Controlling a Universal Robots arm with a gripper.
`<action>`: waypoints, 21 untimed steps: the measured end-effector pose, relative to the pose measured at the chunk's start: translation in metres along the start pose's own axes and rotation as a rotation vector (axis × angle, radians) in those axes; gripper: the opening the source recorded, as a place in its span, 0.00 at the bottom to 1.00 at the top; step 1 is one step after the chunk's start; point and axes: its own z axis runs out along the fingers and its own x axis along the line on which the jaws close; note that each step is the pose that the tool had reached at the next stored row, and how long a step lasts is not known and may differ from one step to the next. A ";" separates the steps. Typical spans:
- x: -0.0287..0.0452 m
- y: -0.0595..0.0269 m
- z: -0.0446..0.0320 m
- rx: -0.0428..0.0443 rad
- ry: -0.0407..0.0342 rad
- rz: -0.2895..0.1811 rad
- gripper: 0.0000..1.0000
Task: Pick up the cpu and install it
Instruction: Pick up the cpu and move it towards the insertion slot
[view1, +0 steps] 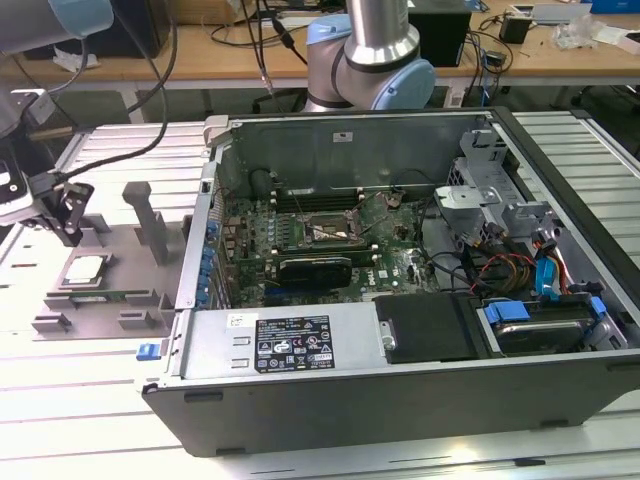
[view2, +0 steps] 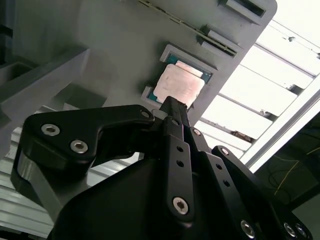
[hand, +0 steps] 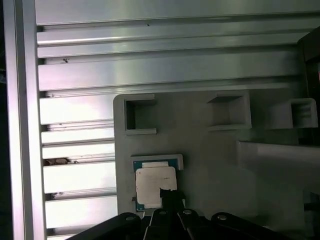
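The cpu (view1: 84, 268), a small silvery square chip, lies flat in a recess of the grey fixture plate (view1: 150, 270) at the exterior view's left, outside the computer case. My gripper (view1: 69, 232) hangs just above and slightly behind it. Both wrist views look down past the dark fingers at the cpu (view2: 179, 84) (hand: 154, 184). The gripper (view2: 173, 103) (hand: 168, 194) has its fingers pressed together into one narrow tip and holds nothing. That tip overlaps one edge of the chip in both wrist views.
The open computer case (view1: 400, 400) takes up the middle and the exterior view's right, with the green motherboard's metal-framed socket (view1: 325, 232) inside. Upright grey posts (view1: 150, 220) stand on the fixture plate between the gripper and the case wall. Cables (view1: 500, 270) crowd the case's right side.
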 end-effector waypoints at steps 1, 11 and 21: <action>0.0001 -0.0001 0.0020 0.0001 0.0000 0.000 0.11; 0.0060 -0.0023 0.0250 0.0004 0.0015 0.000 0.11; 0.0101 -0.0034 0.0386 0.0004 0.0018 -0.002 0.11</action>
